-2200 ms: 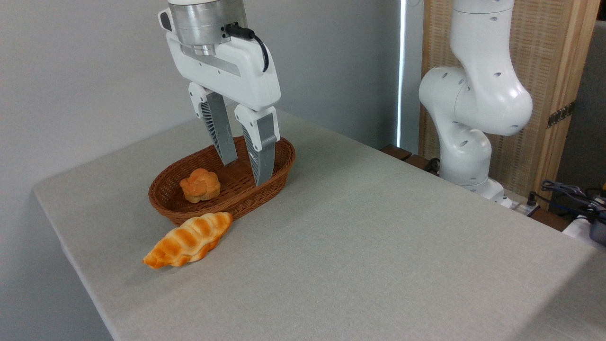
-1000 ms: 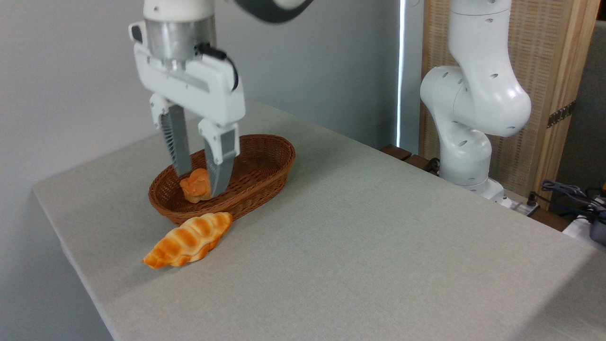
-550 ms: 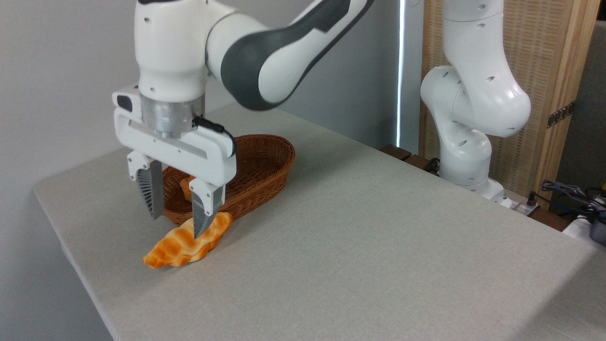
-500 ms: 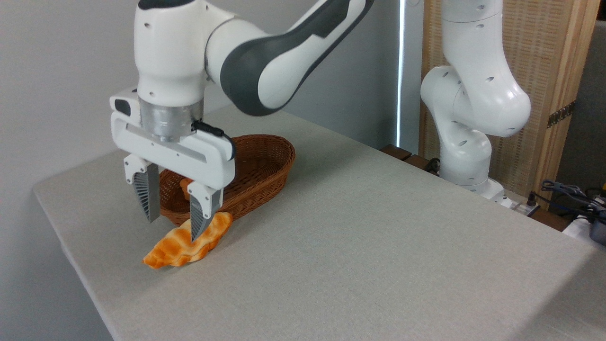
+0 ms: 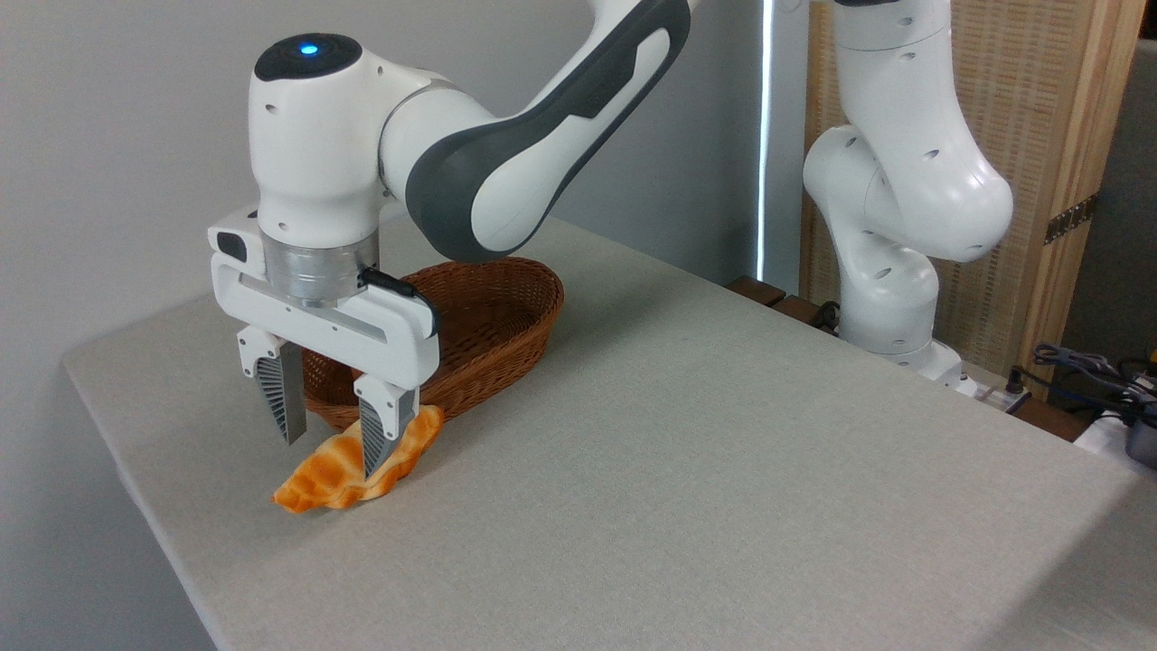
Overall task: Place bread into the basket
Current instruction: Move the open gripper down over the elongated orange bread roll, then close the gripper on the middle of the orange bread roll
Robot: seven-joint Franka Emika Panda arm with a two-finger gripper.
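Bread (image 5: 336, 468), the long striped loaf, lies flat on the tabletop (image 5: 687, 452) just in front of the basket (image 5: 506, 307), its right end close against the wicker wall, so it is not yet inside. In the fixed camera view, the only one given, the gripper (image 5: 327, 448) hangs low over the loaf with its fingers spread wide and pointing straight down; the right finger shows in front of the loaf's middle and the left finger stands off behind it, which looks like a straddle set up to pinch across the narrow width, not along the length. Nothing is pinched yet. The fingertips do not reach the tabletop. The wrist hides part of the basket's near end.
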